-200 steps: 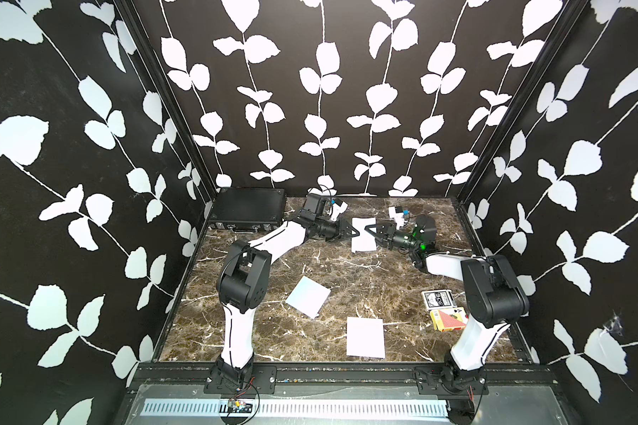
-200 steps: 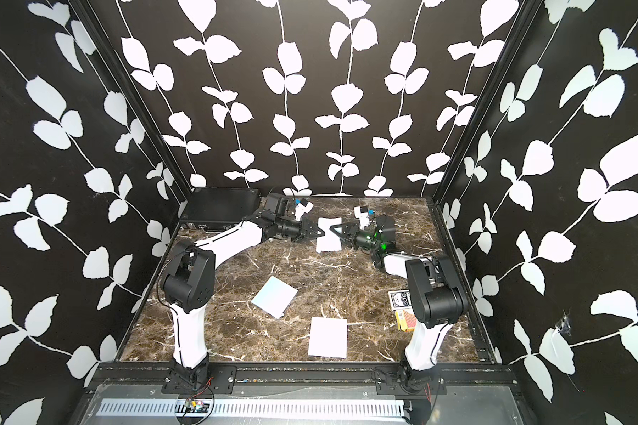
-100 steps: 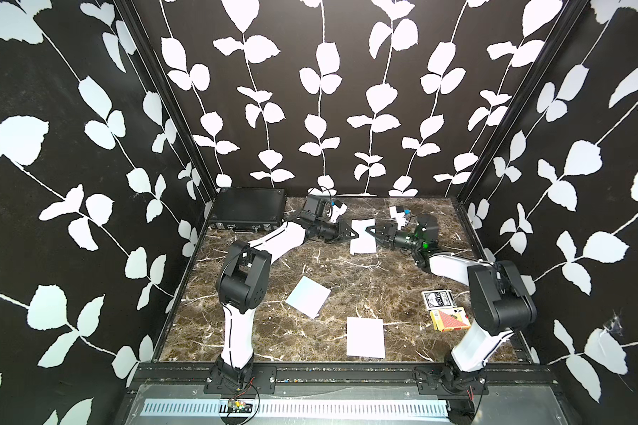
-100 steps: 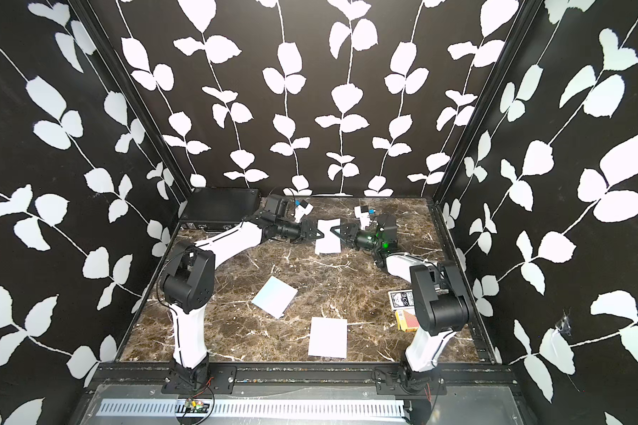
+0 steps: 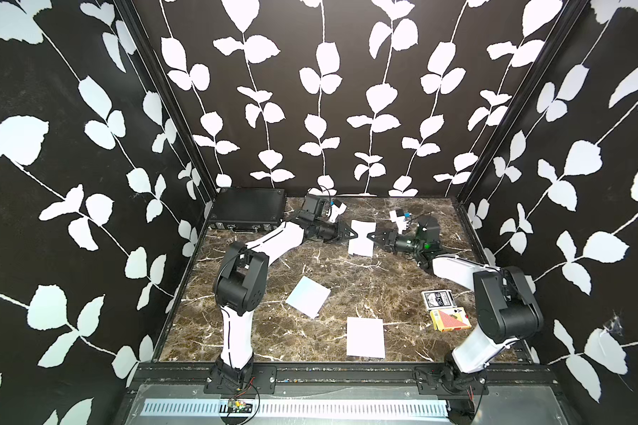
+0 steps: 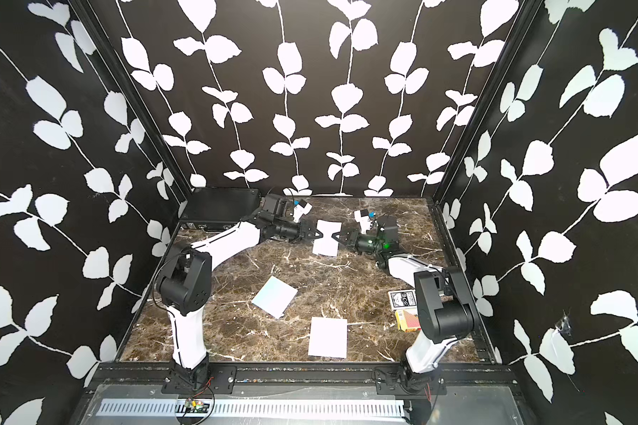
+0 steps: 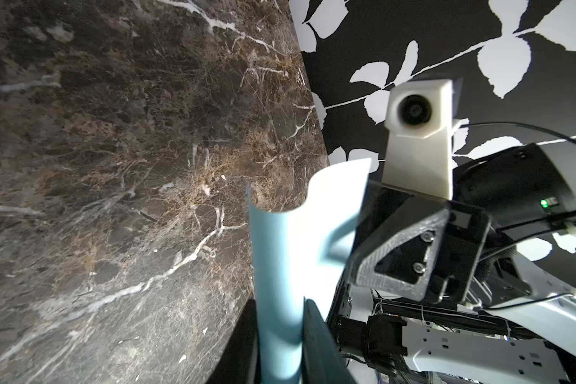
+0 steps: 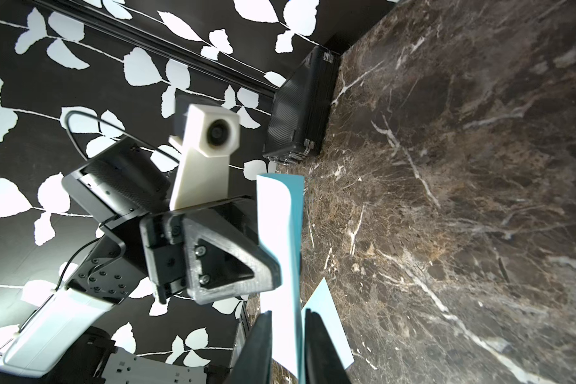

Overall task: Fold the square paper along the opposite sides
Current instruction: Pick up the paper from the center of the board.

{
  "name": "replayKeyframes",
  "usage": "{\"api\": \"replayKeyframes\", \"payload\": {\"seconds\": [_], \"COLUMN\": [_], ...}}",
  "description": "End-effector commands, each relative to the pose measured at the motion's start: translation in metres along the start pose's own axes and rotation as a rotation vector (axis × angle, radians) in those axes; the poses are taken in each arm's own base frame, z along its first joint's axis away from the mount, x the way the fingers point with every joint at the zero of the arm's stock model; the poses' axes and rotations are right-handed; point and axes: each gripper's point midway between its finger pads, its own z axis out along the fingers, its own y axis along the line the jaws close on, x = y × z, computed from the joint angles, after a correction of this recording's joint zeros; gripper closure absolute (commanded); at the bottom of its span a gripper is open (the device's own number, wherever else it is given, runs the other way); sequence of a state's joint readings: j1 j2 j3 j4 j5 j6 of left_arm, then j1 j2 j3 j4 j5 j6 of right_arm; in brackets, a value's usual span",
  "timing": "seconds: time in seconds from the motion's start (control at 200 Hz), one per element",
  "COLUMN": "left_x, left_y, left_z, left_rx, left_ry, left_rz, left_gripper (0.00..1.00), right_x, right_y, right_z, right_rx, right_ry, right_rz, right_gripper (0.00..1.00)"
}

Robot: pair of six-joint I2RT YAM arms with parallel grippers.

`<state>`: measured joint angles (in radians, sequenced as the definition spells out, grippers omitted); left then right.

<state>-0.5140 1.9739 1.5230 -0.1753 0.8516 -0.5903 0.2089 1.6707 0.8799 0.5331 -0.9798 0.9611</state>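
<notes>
Paper [image 5: 361,241] [image 6: 326,241] pinched from both sides at the far end of the surface [image 5: 383,279]

From where I stand, the two arms reach toward each other near the back wall, tips almost meeting. The left claw [image 5: 353,234] [image 6: 318,234] is pinching the paper at the middle of its left edge. The right claw [image 5: 370,236] [image 6: 334,236] has its fingers pressed together on the middle of the opposite edge. In both top views the sheet looks nipped in at the waist.

Seen from the left wrist, the paper [image 7: 280,266] stands between that claw's dark fingers [image 7: 320,342], pale blue on one face, bowing in a loose curve toward the other arm. From the right wrist, the paper [image 8: 280,232] shows a white face and a blue one, squeezed between the fingers [image 8: 258,349] there. I cannot tell whether its lower edge touches the surface.

A tilted sheet [image 5: 308,296] [image 6: 274,296] lies flat near the middle, and a straight sheet [image 5: 365,336] [image 6: 328,337] lies near the front edge, well apart from it. A black case [image 5: 249,211] [image 6: 221,204] sits in the far left corner. A dark card box [image 5: 438,298] and an orange card box [image 5: 451,319] lie just beside each other by the right arm.
</notes>
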Motion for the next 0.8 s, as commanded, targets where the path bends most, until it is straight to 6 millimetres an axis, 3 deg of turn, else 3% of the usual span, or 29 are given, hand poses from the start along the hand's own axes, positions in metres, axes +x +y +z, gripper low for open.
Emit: {"api": "replayKeyframes", "payload": {"seconds": [0.0,0.225,0.42,0.495,0.55,0.565,0.635,0.675,0.795], "left_x": [-0.004,-0.004,-0.004,-0.005,-0.006,-0.007,-0.010,-0.013,-0.021], "left_y": [-0.020,-0.021,-0.021,-0.019,-0.019,-0.019,-0.017,-0.016,-0.015], "left_z": [-0.016,-0.017,-0.018,-0.020,-0.022,-0.023,-0.031,-0.036,-0.056], "left_rx": [0.014,0.013,0.007,-0.007,-0.014,-0.016,-0.034,-0.042,-0.044], "left_ry": [-0.030,-0.032,-0.034,-0.038,-0.045,-0.048,-0.067,-0.081,-0.132], "left_rz": [0.052,0.057,0.059,0.061,0.065,0.066,0.066,0.066,0.059], "left_gripper": [0.79,0.79,0.79,0.78,0.71,0.68,0.47,0.39,0.27], "right_x": [0.005,0.007,0.007,0.009,0.009,0.006,0.005,0.003,-0.001], "right_y": [0.007,0.010,0.012,0.009,0.007,0.018,0.025,0.030,0.045], "right_z": [-0.003,-0.004,-0.007,-0.006,-0.006,-0.010,-0.013,-0.014,-0.017], "right_rx": [-0.014,-0.017,-0.010,0.003,0.016,0.005,0.002,0.000,-0.012], "right_ry": [-0.002,-0.005,-0.012,-0.008,-0.005,-0.015,-0.019,-0.023,-0.028], "right_rz": [-0.036,-0.038,-0.042,-0.040,-0.039,-0.066,-0.091,-0.109,-0.157], "right_gripper": [0.76,0.78,0.99,1.00,1.00,1.00,1.00,1.00,1.00]}}
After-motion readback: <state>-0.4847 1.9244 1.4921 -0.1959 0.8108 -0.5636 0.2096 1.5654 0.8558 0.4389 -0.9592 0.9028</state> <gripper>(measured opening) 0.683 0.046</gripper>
